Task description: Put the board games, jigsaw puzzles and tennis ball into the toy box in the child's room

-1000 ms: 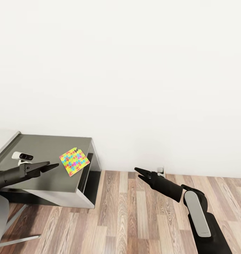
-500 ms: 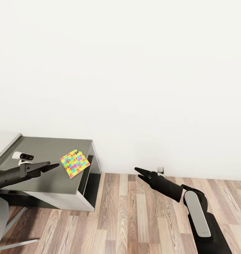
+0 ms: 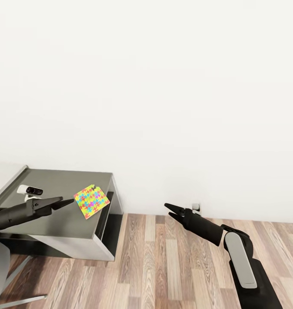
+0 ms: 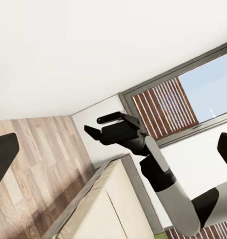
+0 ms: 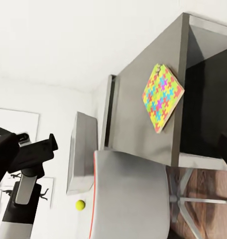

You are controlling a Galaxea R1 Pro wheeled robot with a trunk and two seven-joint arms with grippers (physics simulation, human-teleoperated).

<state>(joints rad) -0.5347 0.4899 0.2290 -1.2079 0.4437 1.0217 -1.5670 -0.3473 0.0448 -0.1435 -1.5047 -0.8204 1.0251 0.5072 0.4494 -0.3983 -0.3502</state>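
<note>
A bright multicoloured jigsaw puzzle lies on the grey table near its right edge. My left gripper hovers open just left of the puzzle, above the tabletop, holding nothing. My right gripper is open and empty over the wooden floor, well to the right of the table. In the right wrist view a small yellow-green tennis ball shows beyond a chair back. The toy box and the board games are out of view.
A white webcam is mounted on my left arm. A grey chair stands at the table's near side. A white wall closes the back. Wooden floor stretches to the right.
The whole picture has shifted a little, so the camera has moved: the table sits slightly lower and further right. Both arms keep their pose and both grippers stay open.
</note>
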